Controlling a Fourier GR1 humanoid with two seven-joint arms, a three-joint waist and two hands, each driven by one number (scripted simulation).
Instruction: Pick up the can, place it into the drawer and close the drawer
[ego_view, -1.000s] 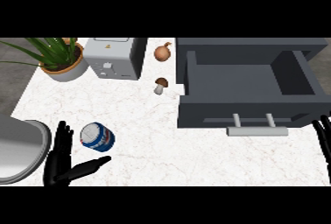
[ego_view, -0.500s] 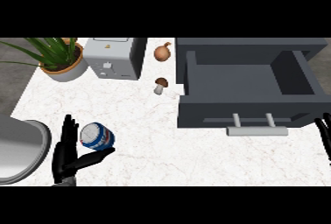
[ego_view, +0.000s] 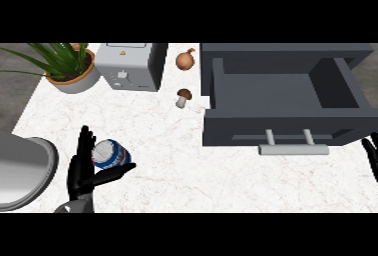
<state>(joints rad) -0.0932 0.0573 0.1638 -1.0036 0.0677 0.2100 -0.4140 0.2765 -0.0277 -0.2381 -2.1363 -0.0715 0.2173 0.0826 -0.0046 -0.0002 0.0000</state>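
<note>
The left robot hand (ego_view: 81, 174), spread beside the can (ego_view: 112, 154) at seven o'clock, should curl fully round it before lifting toward the drawer (ego_view: 280, 126).

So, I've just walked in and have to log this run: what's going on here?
The left robot hand is at the blue-and-white can on the counter, with its fingers straight along the can's left side and its thumb below it in the view, not yet curled round it. As far as can be seen, the can has not been lifted. The grey drawer at the right stands open with nothing visible inside. The right robot hand rests open at the view's right edge.
</note>
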